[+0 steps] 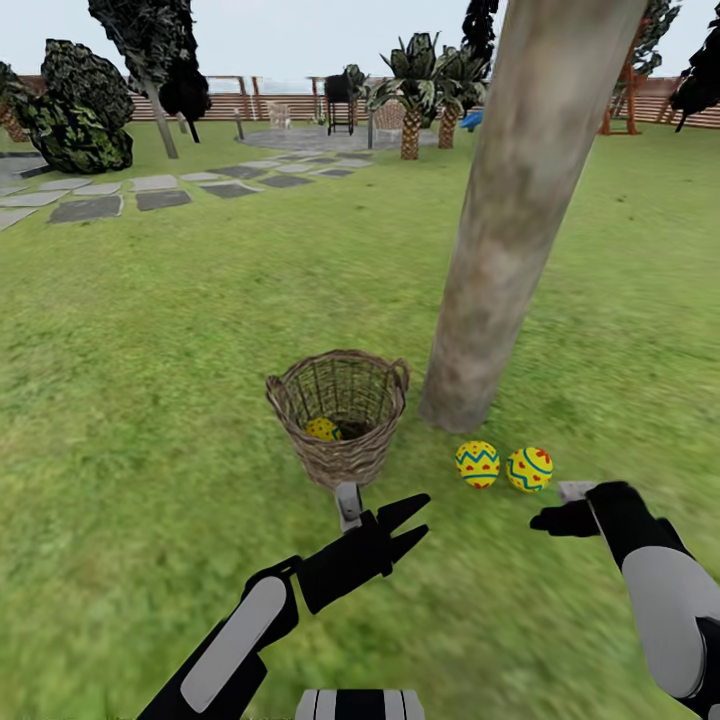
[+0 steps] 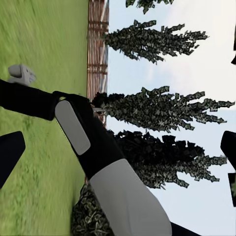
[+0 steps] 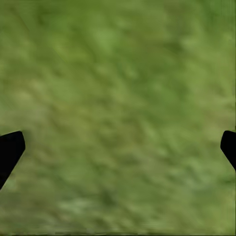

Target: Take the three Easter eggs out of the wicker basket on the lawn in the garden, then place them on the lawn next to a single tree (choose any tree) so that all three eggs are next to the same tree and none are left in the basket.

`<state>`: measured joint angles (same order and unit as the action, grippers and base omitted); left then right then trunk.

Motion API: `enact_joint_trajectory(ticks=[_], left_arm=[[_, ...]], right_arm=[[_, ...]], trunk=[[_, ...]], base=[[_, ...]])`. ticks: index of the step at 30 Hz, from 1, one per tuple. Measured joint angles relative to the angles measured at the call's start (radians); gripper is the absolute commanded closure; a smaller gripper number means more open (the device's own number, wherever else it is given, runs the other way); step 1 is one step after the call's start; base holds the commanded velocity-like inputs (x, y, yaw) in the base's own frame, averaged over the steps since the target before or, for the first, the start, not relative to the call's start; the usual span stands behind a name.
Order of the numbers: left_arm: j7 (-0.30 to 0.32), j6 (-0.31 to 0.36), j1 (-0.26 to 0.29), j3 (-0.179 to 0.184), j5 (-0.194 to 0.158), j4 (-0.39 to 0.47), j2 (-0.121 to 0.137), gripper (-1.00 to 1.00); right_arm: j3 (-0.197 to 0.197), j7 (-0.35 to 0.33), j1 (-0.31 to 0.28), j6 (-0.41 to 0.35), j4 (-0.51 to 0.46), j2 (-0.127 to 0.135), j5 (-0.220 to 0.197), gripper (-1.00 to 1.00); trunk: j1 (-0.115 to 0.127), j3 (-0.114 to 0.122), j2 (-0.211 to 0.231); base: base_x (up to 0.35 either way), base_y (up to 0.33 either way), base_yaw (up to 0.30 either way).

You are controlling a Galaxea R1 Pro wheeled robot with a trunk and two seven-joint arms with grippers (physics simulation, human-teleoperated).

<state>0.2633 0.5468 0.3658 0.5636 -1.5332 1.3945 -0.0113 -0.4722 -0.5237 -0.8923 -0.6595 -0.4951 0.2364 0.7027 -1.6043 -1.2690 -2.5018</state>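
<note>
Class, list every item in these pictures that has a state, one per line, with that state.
wicker basket: upright, one egg inside
egg in basket: not yet removed
two eggs on lawn: lying beside the tree
left gripper: open, empty
right gripper: open, empty, over grass

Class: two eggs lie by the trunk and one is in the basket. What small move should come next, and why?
Probably lower the open left gripper into the wicker basket toward the last egg; it is closest, and both grippers are empty.
</note>
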Motion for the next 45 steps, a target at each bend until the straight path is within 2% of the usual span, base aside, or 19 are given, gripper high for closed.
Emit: enact_joint_trajectory(ticks=[2,7,11,16,20,28,34,45], left_arm=[[0.000,-0.001,0.000,0.001,0.001,0.000,-0.002,-1.00],[0.001,-0.001,0.000,0.002,0.001,0.002,-0.009,-1.00],[0.001,-0.001,0.000,0.003,0.002,0.002,-0.011,-1.00],[0.000,-0.001,0.000,0.005,0.003,0.002,-0.013,-1.00],[-0.001,-0.002,0.000,0.006,0.003,0.001,-0.019,-1.00],[-0.005,-0.002,0.000,0.007,0.005,0.001,-0.026,-1.00],[-0.006,-0.002,0.000,0.007,0.005,0.001,-0.027,-1.00],[-0.006,-0.002,0.000,0.007,0.007,0.001,-0.027,-1.00]], right_arm=[[0.000,-0.049,0.000,-0.021,-0.017,0.000,0.000,-1.00],[0.002,-0.075,0.000,-0.056,-0.074,-0.006,0.002,-1.00],[0.002,-0.078,0.000,-0.079,-0.159,-0.037,0.005,-1.00],[0.005,-0.078,0.000,-0.248,-0.302,-0.097,0.005,-1.00],[0.035,-0.079,0.000,-0.293,-0.400,-0.128,0.006,-1.00],[0.068,-0.090,0.000,-0.306,-0.436,-0.136,0.003,-1.00],[0.079,-0.136,0.000,-0.307,-0.443,-0.149,0.004,-1.00],[0.081,-0.147,0.000,-0.308,-0.456,-0.152,0.005,-1.00]], trunk=[[0.000,-0.002,0.000],[0.000,-0.009,0.000],[0.002,0.002,0.001],[0.004,0.015,0.002],[0.019,0.024,0.030],[0.050,0.041,0.086],[0.073,0.053,0.128],[0.115,0.077,0.205]], base=[[0.000,0.001,0.184],[0.000,0.000,0.185],[0.000,0.000,0.182],[0.000,0.000,0.165],[0.000,0.000,0.153],[0.000,0.000,0.152],[0.000,0.000,0.152],[0.000,0.000,0.152]])
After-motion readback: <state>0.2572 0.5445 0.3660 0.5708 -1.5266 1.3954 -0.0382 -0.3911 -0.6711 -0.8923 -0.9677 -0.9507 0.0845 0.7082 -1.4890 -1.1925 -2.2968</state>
